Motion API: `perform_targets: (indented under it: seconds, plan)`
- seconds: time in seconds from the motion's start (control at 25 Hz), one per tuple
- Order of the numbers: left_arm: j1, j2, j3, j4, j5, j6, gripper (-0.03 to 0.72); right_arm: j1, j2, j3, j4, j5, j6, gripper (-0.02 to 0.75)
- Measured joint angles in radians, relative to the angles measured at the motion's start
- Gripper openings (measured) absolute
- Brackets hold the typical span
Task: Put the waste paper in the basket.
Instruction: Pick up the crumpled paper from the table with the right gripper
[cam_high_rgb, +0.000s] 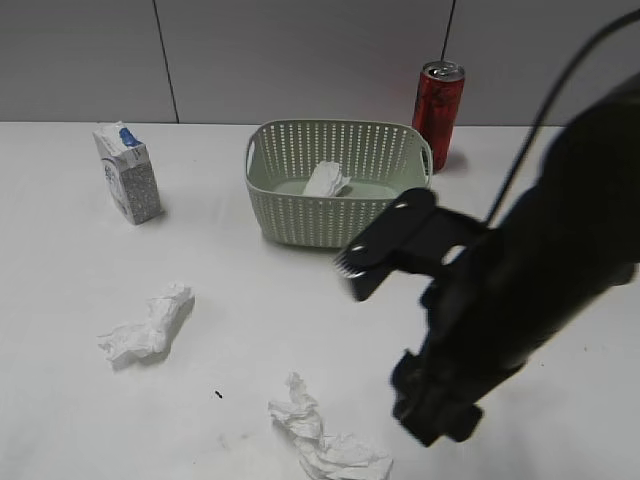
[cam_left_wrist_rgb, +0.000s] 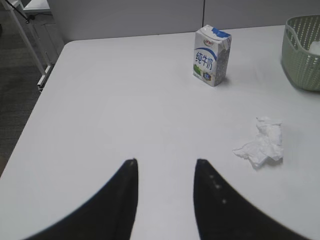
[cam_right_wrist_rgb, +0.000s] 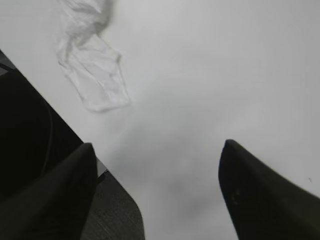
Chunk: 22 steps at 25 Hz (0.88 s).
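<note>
Light was even and soft; the table (cam_high_rgb: 80, 330) looked bright, with faint shadows beside the carton (cam_high_rgb: 128, 172) and can (cam_high_rgb: 438, 100). My right arm (cam_high_rgb: 520, 270) loomed dark and blurred. My right wrist view was hazy, the paper (cam_right_wrist_rgb: 92, 70) out of focus.

Crumpled paper (cam_high_rgb: 148, 328) — basket (cam_high_rgb: 300, 215) upright

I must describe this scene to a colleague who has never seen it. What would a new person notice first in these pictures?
First, the big black right arm filling the lower right of the exterior view, its open claw hanging in front of the pale green basket. Next, the red can behind the basket's right corner. Then the crumpled paper: one piece inside the basket, two on the white table.
</note>
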Motion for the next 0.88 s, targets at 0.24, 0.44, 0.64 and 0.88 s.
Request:
perform_targets:
  seconds: [0.24, 0.44, 0.64, 0.88]
  plan:
    - [0.0, 0.0, 0.0, 0.0, 0.0, 0.0, 0.256, 0.17, 0.281, -0.169, -0.008, -0.047, 0.047, 0.571]
    - [0.0, 0.0, 0.0, 0.0, 0.0, 0.0, 0.249, 0.205, 0.411, -0.224, 0.025, -0.105, 0.052, 0.571]
    - [0.0, 0.0, 0.0, 0.0, 0.0, 0.0, 0.24, 0.205, 0.486, -0.226, 0.031, -0.149, 0.054, 0.571]
    - [0.0, 0.0, 0.0, 0.0, 0.0, 0.0, 0.239, 0.205, 0.509, -0.232, 0.001, -0.17, 0.055, 0.498]
